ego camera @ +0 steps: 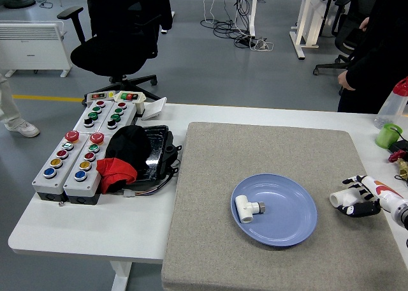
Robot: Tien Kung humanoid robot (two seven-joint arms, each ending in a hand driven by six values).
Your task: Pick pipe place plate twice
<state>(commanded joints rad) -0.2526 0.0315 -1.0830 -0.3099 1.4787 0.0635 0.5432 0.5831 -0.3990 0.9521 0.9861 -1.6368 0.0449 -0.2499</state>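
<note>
A blue plate [294, 216] lies on the grey mat [255, 150], right of centre. One white pipe fitting [245, 208] rests on the plate's left side. A second white pipe fitting [339, 198] lies on the mat just right of the plate. My right hand [358, 198] comes in from the right edge at mat level. Its fingers are curled around the right end of that second fitting, which still touches the mat. My left arm does not show.
Two grey button boxes [76, 154] and a black and red bundle [131, 154] occupy the table's left. A green cup [387, 136] and a red-capped bottle [394, 103] stand at the far right. A person in dark clothes [376, 55] stands beyond the far right corner.
</note>
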